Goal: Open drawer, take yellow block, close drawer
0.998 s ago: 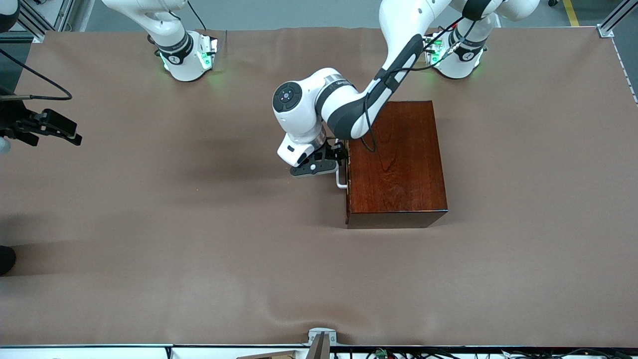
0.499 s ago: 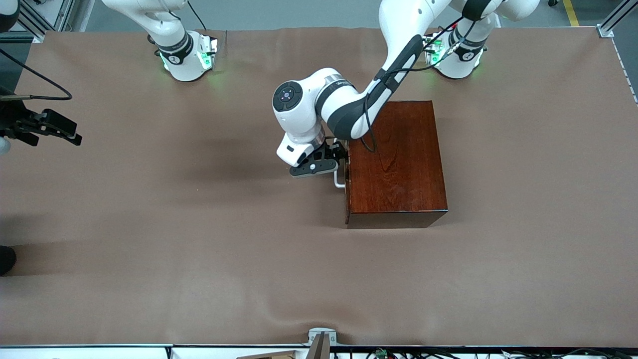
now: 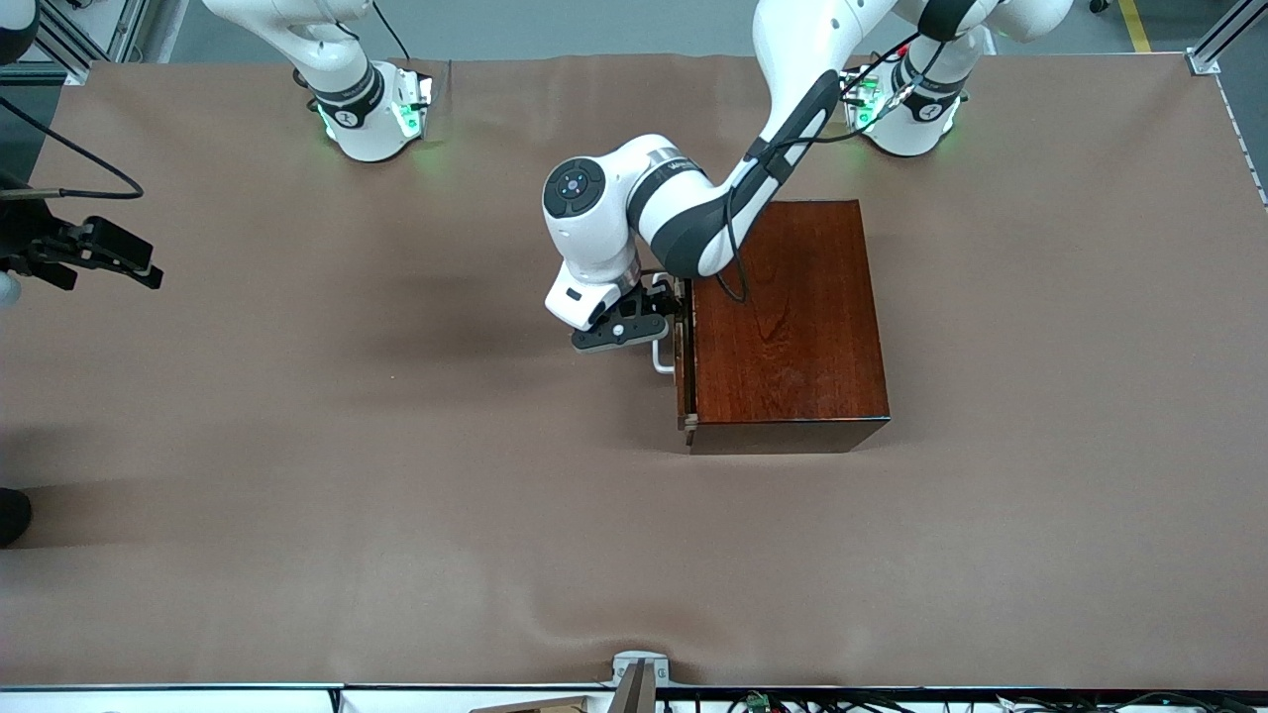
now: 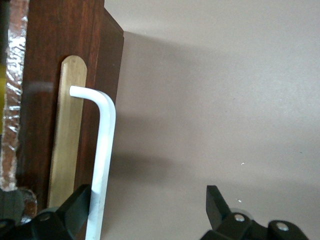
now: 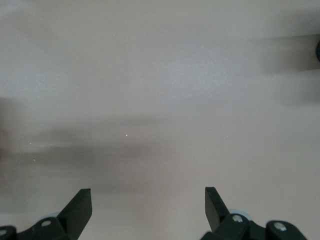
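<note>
The opening step is in hand: the drawer [image 3: 682, 368] of the dark red-brown wooden box [image 3: 788, 322] stands out from the box by only a thin gap, its front turned toward the right arm's end of the surface. The left gripper [image 3: 662, 323] is at the white handle [image 4: 102, 150], jaws spread wide, one finger [image 4: 75, 210] hooked against the bar and the other clear of it — a pull by hooking, I judge, not a clamp. The next move calls for a long, straight draw away from the box, since the yellow block can only partly be seen and sits inside. The right gripper [image 5: 148, 212] waits over bare cloth, jaws wide and empty. The surface [image 3: 396, 495] is a wrinkled brown cloth; grey floor and a metal frame edge the room.
</note>
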`<state>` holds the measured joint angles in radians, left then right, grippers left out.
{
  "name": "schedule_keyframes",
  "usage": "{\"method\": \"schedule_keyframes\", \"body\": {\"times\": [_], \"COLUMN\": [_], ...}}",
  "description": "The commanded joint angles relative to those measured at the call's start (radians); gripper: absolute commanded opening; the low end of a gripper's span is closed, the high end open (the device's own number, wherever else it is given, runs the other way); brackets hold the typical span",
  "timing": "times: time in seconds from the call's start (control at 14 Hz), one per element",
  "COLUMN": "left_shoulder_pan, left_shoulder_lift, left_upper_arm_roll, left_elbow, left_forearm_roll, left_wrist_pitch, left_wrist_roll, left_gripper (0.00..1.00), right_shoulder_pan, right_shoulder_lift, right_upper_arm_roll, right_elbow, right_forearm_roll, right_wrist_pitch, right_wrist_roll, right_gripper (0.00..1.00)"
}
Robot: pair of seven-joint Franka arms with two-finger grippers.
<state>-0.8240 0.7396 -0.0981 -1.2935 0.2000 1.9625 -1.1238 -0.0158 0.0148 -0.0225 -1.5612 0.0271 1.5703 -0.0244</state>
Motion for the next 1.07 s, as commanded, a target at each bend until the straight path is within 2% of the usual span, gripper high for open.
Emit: {"method": "schedule_keyframes", "body": {"times": [0.0, 0.64, 1.0], "left_shoulder_pan": [-0.010, -0.020, -0.033], "left_shoulder_lift": [0.026, 0.053, 0.056], "left_upper_arm_roll": [-0.009, -0.009, -0.011], "left_elbow": [0.039, 0.039, 0.040], "left_forearm_roll": [-0.034, -0.074, -0.074], "left_wrist_pitch": [0.045, 0.249, 0.285], "left_wrist_roll": [-0.031, -0.093, -0.093], "left_gripper": [1.00, 1.00, 1.00], "right_shoulder_pan": [-0.018, -0.018, -0.018], "right_shoulder_lift": [-0.019, -0.019, -0.019], "right_upper_arm_roll": [0.012, 0.013, 0.012], "right_elbow": [-0.010, -0.010, -0.010], "right_forearm_roll": [0.005, 0.005, 0.005], "right_wrist_pitch": [-0.004, -0.004, -0.006], "right_wrist_roll": [-0.009, -0.009, -0.009], "right_gripper": [1.00, 1.00, 1.00]}}
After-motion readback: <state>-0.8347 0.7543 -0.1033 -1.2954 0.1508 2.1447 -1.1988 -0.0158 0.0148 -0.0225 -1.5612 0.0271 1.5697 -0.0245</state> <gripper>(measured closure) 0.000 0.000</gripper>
